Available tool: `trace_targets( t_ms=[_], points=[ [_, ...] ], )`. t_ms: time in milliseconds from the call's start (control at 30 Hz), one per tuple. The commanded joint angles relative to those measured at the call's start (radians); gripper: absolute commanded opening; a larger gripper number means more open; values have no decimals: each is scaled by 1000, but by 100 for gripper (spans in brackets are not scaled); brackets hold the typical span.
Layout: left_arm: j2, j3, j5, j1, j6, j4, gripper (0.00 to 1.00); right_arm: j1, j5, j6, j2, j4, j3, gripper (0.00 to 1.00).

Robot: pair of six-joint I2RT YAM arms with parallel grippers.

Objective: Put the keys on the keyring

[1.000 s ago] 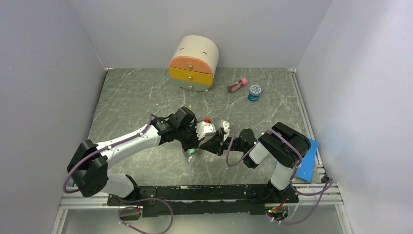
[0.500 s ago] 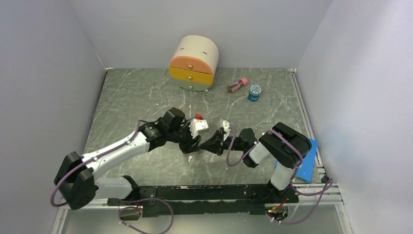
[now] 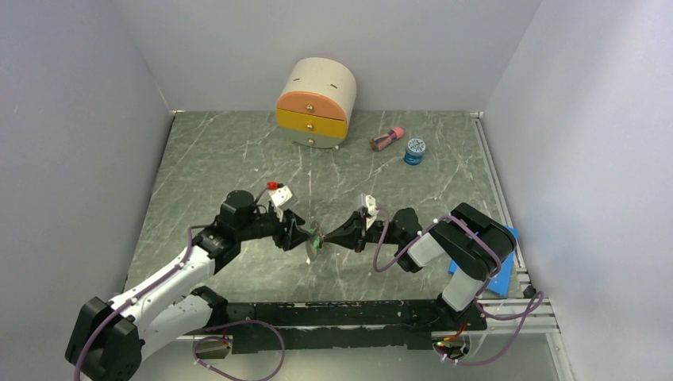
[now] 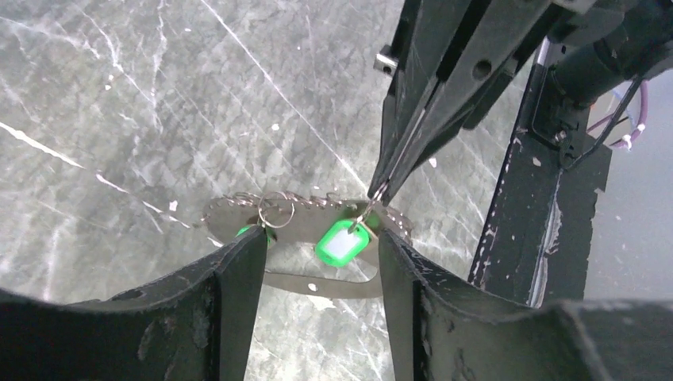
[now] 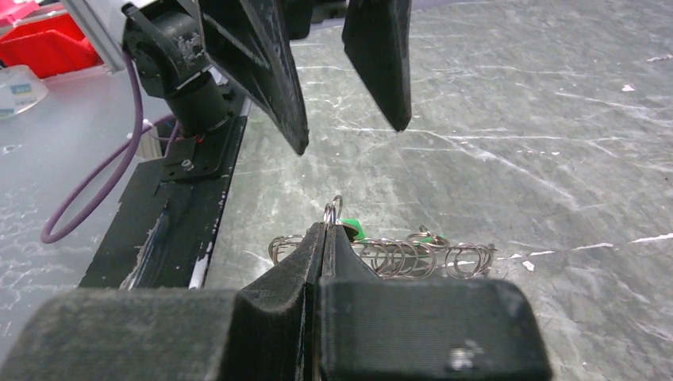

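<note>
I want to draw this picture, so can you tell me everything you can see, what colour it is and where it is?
keys: two, green heads, on the table between the two tools
keyring: one, silvery with a fine chain, lying by the keys
drawer box: one, cream with an orange and a yellow drawer, at the back
tube: one, pink, right of the drawer box
small jar: one, blue, beside the tube
flat pad: one, blue, right edge by the right arm
table: one, grey marbled
left tool: one, black, open, just left of the keys
right tool: one, black, shut on a small ring at one key's head
</note>
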Motion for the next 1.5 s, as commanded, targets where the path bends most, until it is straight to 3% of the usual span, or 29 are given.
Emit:
trace_targets(
  t_ms=[0, 233, 800, 933, 1033, 1200, 1333, 1467],
  points=[
    [-54, -114, 83, 9, -83, 281, 57, 4, -40, 14, -33, 201, 16, 0],
    [-41, -231, 145, 9, -50, 509, 59, 6, -51, 13, -40, 201, 16, 0],
    [124, -173, 208, -19, 121, 480, 53, 9, -54, 15, -36, 201, 17, 0],
    [129, -171, 191, -32, 150, 465, 47, 8, -51, 18, -34, 201, 19, 0],
    [132, -168, 201, -36, 167, 460, 34, 9, -51, 17, -34, 201, 19, 0],
    [145, -134, 228, -43, 206, 374, 22, 9, -52, 17, -33, 201, 17, 0],
    [125, -127, 230, -45, 221, 328, 4, 9, -51, 16, -33, 201, 16, 0],
    [96, -112, 214, -50, 238, 248, 3, 9, -51, 18, -33, 201, 16, 0]
  ],
)
